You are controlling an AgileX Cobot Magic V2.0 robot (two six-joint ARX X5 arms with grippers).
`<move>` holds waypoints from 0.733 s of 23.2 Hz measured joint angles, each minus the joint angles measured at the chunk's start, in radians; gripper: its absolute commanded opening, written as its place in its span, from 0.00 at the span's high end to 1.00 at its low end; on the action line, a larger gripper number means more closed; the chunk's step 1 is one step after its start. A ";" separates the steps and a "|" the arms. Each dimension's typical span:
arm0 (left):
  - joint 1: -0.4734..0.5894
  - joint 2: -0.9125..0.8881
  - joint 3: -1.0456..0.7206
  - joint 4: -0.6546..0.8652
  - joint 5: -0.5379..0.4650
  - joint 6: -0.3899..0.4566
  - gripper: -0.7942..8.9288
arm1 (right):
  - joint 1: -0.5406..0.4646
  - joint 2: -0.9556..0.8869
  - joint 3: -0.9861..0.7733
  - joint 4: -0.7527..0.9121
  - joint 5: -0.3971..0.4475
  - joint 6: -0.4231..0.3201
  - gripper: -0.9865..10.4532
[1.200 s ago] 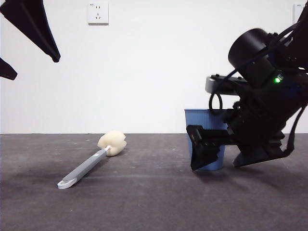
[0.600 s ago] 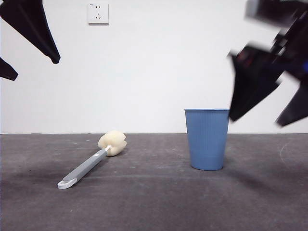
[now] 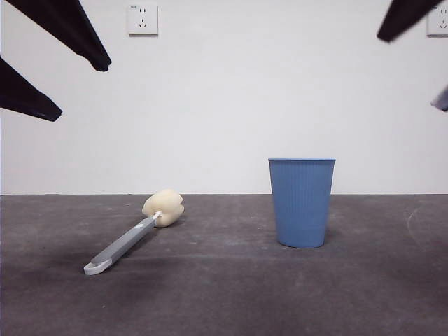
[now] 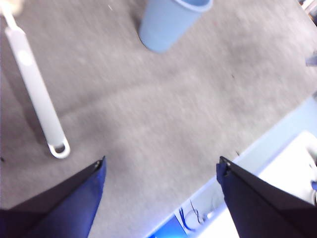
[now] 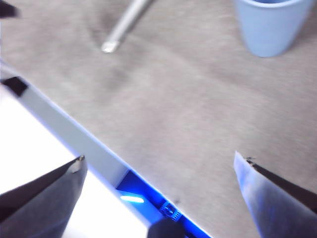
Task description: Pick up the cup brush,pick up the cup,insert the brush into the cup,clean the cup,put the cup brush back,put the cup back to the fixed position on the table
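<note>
The left gripper (image 4: 161,166) hangs high above the dark grey matte table (image 3: 224,294), black jaws spread wide and holding nothing. The right gripper (image 5: 158,163) is likewise raised, wide apart and empty. The blue ribbed plastic cup (image 3: 302,201) stands upright on the table. The grey-handled cup brush with cream sponge head (image 3: 133,235) lies flat, well apart from the cup, sponge end nearer it

Evenly and brightly lit in front, sharp, with soft faint shadows on the table (image 3: 224,294) beside the cup (image 3: 302,203) and cup brush (image 3: 133,234). Soft and smeared in both wrist views; washed-out white past the table's edge.
</note>
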 measured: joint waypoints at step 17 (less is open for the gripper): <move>0.000 0.000 0.000 -0.013 0.003 0.024 0.93 | 0.000 0.000 0.011 -0.002 -0.004 -0.008 0.92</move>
